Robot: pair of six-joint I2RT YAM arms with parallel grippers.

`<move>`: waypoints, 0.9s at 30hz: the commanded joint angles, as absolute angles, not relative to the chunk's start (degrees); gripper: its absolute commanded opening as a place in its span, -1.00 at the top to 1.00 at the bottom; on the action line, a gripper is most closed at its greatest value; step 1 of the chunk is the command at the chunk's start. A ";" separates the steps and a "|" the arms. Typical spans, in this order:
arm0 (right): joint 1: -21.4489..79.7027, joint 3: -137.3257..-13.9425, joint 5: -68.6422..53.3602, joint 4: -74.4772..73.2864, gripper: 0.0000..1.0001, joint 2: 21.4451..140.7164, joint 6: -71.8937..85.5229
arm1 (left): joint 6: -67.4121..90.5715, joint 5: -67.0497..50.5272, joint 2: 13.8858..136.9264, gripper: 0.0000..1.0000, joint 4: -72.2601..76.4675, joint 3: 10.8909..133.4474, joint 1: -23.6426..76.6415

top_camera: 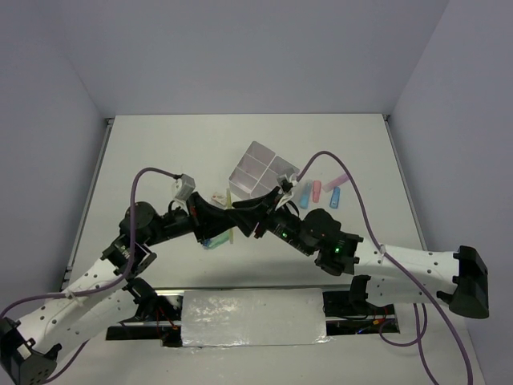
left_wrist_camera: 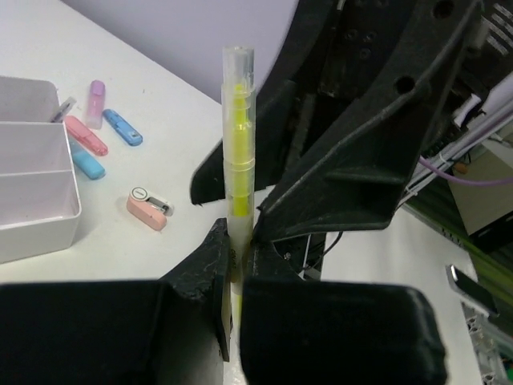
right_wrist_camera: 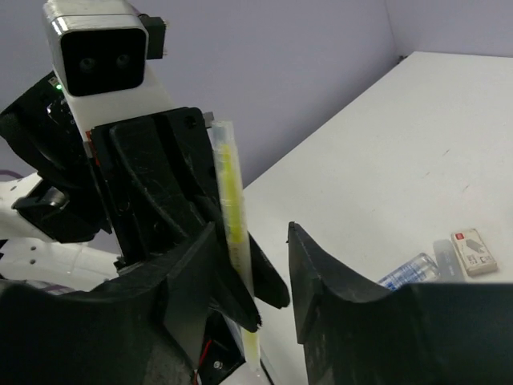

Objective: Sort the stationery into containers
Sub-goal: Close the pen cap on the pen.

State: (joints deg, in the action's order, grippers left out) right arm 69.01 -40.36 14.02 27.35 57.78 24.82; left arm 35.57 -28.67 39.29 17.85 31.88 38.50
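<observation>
A white surface [top_camera: 160,152] carries the scene; the left arm [top_camera: 88,289] and right arm [top_camera: 401,261] reach in from the near edge and meet nose to nose over its middle; just beyond them sits the white box [top_camera: 260,168], its compartments set at an angle to the surface's edges. The left pincer [left_wrist_camera: 238,245] is clamped tight on the lower part of a yellow pen [left_wrist_camera: 239,136], which stands upright with its clear cap on top; the right pincer [right_wrist_camera: 252,228] faces it with its fingers parted, the pen standing in the gap close to one finger and not squeezed. In the left wrist view a pink mini stapler [left_wrist_camera: 148,208] lies on the surface just beside the box; farther off, a pink highlighter [left_wrist_camera: 86,135], a blue highlighter [left_wrist_camera: 123,127], a second blue one [left_wrist_camera: 86,164] and a lilac highlighter [left_wrist_camera: 96,103] lie loose near the box's corner. In the right wrist view an eraser [right_wrist_camera: 473,250] rests on the surface, well apart from the pincers.
</observation>
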 commanded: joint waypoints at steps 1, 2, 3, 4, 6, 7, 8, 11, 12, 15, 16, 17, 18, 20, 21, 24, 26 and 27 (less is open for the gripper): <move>69.52 -41.13 13.10 27.78 0.02 55.11 23.29 | 31.64 -32.60 36.65 1.00 19.87 34.01 38.85; 69.52 -41.83 13.10 26.82 -0.04 54.67 22.86 | 30.77 -32.96 35.95 1.00 19.52 34.10 38.76; 69.52 -42.27 12.83 26.20 -0.10 54.58 22.42 | 30.50 -33.57 35.77 1.00 18.82 34.19 38.85; 69.61 -42.88 12.83 24.89 -0.10 54.49 21.98 | 30.32 -33.75 35.77 1.00 18.72 34.28 38.85; 69.52 -44.91 13.10 23.56 -0.11 54.49 20.92 | 30.15 -34.45 36.30 1.00 18.81 34.36 38.94; 69.52 -46.22 13.18 22.42 -0.12 54.49 20.40 | 30.15 -35.24 36.99 1.00 18.98 34.37 39.37; 69.52 -47.01 13.27 21.72 -0.13 54.75 19.43 | 29.89 -35.68 37.52 1.00 18.98 34.54 39.64; 69.52 -49.48 11.79 19.86 -0.13 55.11 18.11 | 28.92 -35.25 39.02 1.00 18.02 35.15 40.95; 69.52 -49.83 10.99 19.86 -0.13 55.19 17.41 | 28.57 -34.72 39.37 1.00 17.58 35.33 41.39; 69.43 -50.89 10.02 19.25 -0.13 55.46 16.88 | 27.42 -33.75 39.99 1.00 16.18 36.03 42.89; 69.43 -51.58 10.45 18.81 -0.13 55.98 16.70 | 27.25 -33.66 39.99 1.00 16.00 36.12 43.06; 69.52 -51.77 10.72 18.46 -0.12 56.25 16.53 | 27.16 -33.66 39.99 1.00 16.00 36.04 43.15; 69.43 -52.03 10.72 18.11 -0.10 56.51 16.35 | 27.16 -33.58 39.99 1.00 15.82 36.12 43.24; 69.52 -52.29 10.63 17.75 0.01 57.13 16.26 | 26.98 -33.22 39.73 1.00 15.47 36.21 43.24; 69.52 -52.29 10.72 17.58 0.07 57.30 16.26 | 26.98 -33.05 39.55 1.00 15.29 36.12 43.33; 69.52 -51.68 10.46 17.67 0.31 57.66 16.35 | 27.07 -32.61 39.46 1.00 15.29 36.21 43.24; 69.52 -51.07 10.28 17.84 0.33 57.66 16.52 | 27.07 -32.78 39.55 1.00 15.21 36.47 43.33; 69.52 -50.63 10.20 17.93 0.41 57.83 16.52 | 27.07 -32.78 39.64 1.00 15.12 36.56 43.33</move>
